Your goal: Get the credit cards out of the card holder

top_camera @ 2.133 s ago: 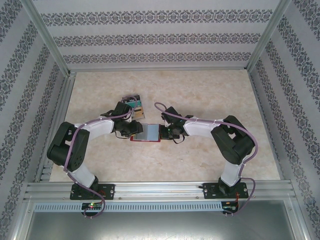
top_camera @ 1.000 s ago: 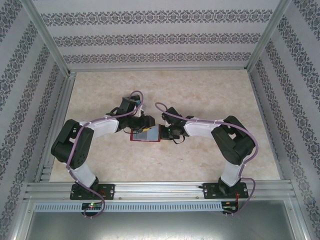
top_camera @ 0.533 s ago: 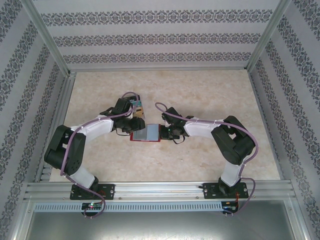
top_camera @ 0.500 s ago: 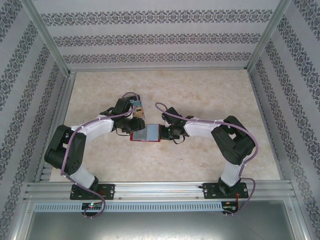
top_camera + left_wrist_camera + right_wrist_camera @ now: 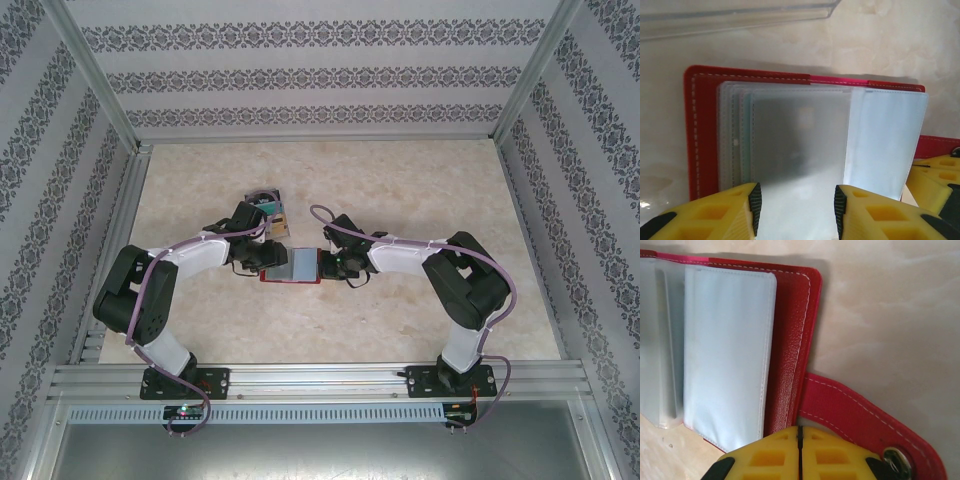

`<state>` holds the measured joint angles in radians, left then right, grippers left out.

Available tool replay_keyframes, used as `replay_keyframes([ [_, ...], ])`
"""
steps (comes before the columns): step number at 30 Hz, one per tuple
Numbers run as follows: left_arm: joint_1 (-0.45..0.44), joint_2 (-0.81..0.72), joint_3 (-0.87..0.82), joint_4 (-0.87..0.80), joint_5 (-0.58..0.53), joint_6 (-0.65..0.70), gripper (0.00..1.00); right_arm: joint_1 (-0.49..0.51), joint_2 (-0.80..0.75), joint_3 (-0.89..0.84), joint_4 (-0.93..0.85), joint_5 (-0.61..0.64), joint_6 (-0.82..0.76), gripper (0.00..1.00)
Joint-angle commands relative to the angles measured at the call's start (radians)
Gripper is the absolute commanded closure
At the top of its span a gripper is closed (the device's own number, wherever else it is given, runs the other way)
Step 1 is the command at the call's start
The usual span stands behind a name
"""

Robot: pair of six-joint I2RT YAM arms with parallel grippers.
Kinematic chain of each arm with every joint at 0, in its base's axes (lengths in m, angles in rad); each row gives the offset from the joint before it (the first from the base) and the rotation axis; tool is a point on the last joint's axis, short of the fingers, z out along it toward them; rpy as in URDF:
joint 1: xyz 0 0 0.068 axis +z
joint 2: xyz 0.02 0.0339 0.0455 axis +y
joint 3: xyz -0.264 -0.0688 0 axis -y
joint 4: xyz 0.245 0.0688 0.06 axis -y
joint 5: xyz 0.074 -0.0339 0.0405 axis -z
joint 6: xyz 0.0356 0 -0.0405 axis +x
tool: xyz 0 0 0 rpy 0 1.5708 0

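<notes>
The small red folding card holder [image 5: 290,268] lies open on the beige counter [image 5: 420,190], long axis left-right, between both hands. The right hand [image 5: 800,440], clenched, sits at its tab edge. The left hand [image 5: 797,207], released, straddles its clear plastic sleeves [image 5: 800,135].

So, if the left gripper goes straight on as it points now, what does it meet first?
Probably the clear sleeves of the card holder, just ahead of the left gripper; depth is unclear.
</notes>
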<state>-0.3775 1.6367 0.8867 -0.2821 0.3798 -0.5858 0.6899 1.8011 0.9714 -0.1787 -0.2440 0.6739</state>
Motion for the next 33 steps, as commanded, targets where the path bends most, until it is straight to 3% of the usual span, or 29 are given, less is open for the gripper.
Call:
replay_keyframes([
  [1,0.006,-0.031,-0.011,-0.035,-0.05,0.017,0.56,0.004,0.007,-0.007,0.004,-0.001,0.002,0.9],
  [13,0.007,0.043,-0.016,-0.003,0.035,0.018,0.56,0.005,0.012,-0.003,0.004,-0.003,0.002,0.9],
  [18,0.005,0.068,-0.03,0.064,0.123,-0.001,0.56,0.008,0.017,-0.002,0.004,-0.004,0.002,0.9],
  [27,0.004,0.079,-0.038,0.096,0.168,-0.01,0.43,0.008,0.013,-0.005,0.005,-0.002,0.006,0.88],
  [33,0.004,0.068,-0.043,0.105,0.175,-0.009,0.33,-0.015,-0.044,-0.026,0.005,0.01,0.009,0.73],
])
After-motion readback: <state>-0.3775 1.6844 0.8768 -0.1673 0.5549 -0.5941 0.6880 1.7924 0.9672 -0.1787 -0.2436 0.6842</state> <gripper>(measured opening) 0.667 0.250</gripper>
